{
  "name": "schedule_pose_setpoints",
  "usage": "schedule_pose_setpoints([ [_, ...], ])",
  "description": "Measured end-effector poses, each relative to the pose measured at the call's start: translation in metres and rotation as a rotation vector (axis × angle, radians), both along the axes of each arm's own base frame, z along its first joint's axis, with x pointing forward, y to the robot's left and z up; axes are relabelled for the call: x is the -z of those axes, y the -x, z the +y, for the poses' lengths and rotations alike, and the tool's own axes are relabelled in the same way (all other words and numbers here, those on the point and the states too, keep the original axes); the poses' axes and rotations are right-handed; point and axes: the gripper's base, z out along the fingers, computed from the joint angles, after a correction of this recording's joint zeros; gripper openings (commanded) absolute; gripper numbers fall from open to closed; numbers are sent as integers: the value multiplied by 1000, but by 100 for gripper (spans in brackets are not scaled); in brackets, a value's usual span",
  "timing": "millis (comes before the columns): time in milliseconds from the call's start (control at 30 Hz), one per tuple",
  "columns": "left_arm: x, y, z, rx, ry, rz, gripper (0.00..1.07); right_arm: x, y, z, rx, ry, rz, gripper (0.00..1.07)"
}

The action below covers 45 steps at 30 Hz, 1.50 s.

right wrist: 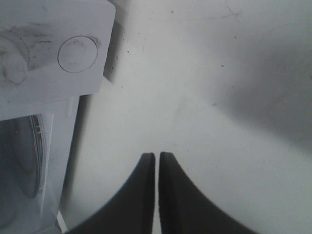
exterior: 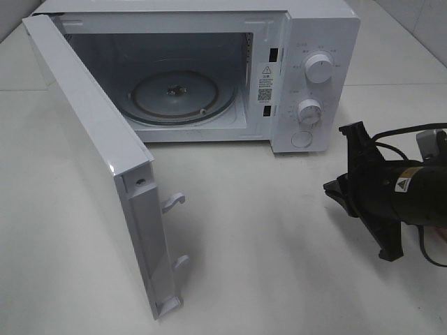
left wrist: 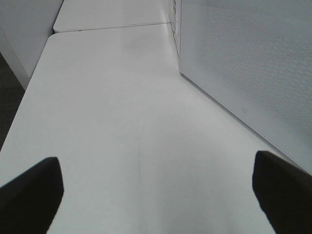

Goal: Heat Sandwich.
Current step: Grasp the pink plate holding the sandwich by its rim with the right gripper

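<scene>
Microwave door (exterior: pixel 84 139) open, turntable (exterior: pixel 185 98) bare — sandwich unseen, not yet loaded; right gripper (right wrist: pixel 157 158) closed, left gripper (left wrist: pixel 156 165) wide open — both empty.

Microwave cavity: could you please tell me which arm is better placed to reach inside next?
Probably right: its shut end effector sits unobstructed before the microwave, whereas the open door stands between the left end effector and the turntable.

White surface (exterior: pixel 265 251) is filling most of the left wrist view, butting against a second white top (left wrist: pixel 112 17) at a seam. Dark floor (left wrist: pixel 7 97) is showing beside it. Soft light is casting faint shadows.
</scene>
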Motion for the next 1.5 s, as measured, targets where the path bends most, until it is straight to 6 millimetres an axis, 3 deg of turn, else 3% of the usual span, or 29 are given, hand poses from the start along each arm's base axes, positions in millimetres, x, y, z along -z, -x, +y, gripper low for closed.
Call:
schedule_pose_setpoints([
  [367, 0, 0, 0, 0, 0, 0, 103, -23, 13, -1, -237, 199, 74, 10],
  [800, 0, 0, 0, 0, 0, 0, 103, -59, 10, 3, -996, 692, 195, 15],
  [1267, 0, 0, 0, 0, 0, 0, 103, -78, 10, -5, -1282, 871, 317, 22],
  [1400, 0, 0, 0, 0, 0, 0, 103, -89, 4, -5, -1290, 884, 312, 44],
  [1433, 0, 0, 0, 0, 0, 0, 103, -89, 4, -5, -1290, 884, 312, 44],
  [1500, 0, 0, 0, 0, 0, 0, 103, -93, -1, -10, -1279, 883, 314, 65],
])
